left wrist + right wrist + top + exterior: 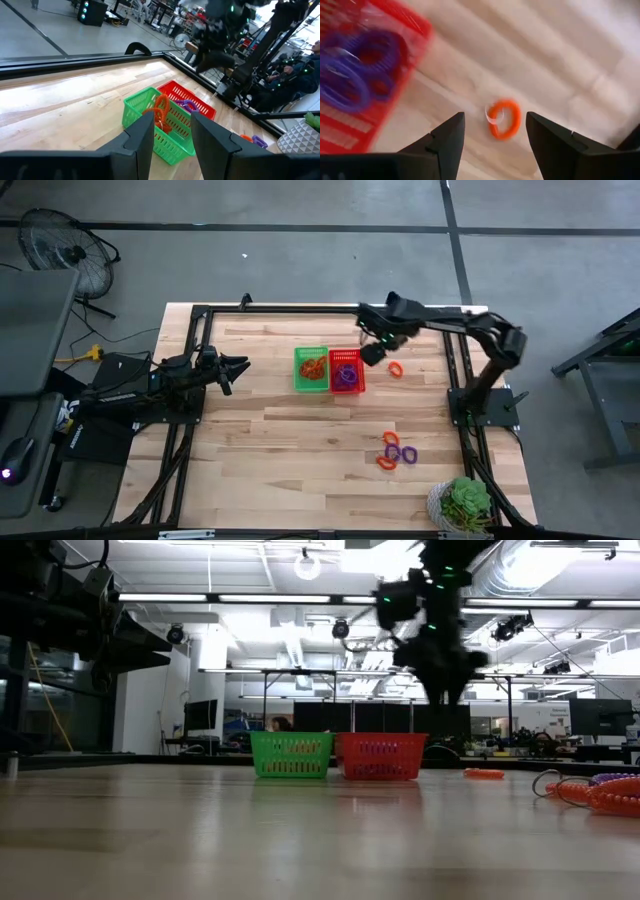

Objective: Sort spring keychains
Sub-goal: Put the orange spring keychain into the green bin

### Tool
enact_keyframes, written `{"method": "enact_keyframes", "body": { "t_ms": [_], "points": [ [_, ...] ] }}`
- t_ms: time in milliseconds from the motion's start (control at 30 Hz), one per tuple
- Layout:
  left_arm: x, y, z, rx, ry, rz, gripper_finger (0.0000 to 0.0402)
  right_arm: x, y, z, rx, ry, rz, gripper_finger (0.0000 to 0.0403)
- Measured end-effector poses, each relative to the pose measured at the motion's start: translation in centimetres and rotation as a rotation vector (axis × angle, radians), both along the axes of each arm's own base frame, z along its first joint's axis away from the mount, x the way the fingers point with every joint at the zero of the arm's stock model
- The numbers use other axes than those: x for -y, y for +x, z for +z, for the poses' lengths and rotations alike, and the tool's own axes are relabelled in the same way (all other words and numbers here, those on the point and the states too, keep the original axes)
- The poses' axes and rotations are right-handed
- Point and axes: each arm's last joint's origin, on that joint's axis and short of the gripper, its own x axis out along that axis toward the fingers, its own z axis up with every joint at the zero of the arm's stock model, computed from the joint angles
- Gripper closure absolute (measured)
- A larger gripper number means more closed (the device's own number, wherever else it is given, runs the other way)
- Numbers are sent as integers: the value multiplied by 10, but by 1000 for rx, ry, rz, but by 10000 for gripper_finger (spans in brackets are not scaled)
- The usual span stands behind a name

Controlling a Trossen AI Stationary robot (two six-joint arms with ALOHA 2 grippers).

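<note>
The green basket (pixel 311 369) holds orange spring keychains (pixel 160 114), and the red basket (pixel 347 372) beside it holds purple ones (pixel 355 70). One orange keychain (pixel 503 119) lies flat on the table just right of the red basket (pixel 395 368). My right gripper (pixel 375 352) hangs above the table between that keychain and the red basket, pointing down, open and empty (pixel 495 145). More orange and purple keychains (pixel 396 451) lie loose toward the near right. My left gripper (pixel 236 365) waits at the table's left, open (pixel 172 142), with nothing in it.
A potted plant (pixel 465 503) stands at the table's near right corner. Black frame rails (pixel 200 330) run along the left, far and right sides of the table. Bare wood lies between the baskets and the near edge.
</note>
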Motion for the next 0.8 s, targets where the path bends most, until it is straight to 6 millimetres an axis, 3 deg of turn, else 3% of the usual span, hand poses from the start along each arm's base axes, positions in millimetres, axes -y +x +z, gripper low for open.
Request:
{"method": "enact_keyframes", "body": {
  "t_ms": [133,300,533,800],
  "points": [
    [0,0,0,0,0,0,275,-14,-30,-18,16,34,-84,197],
    [0,0,0,-1,0,0,275,-25,-49,-39,10,71,-115,197],
    [0,0,0,-1,0,0,275,-27,-52,-63,60,65,-116,197],
    [0,0,0,0,0,0,275,-25,-53,-72,94,36,-53,197]
  ]
}}
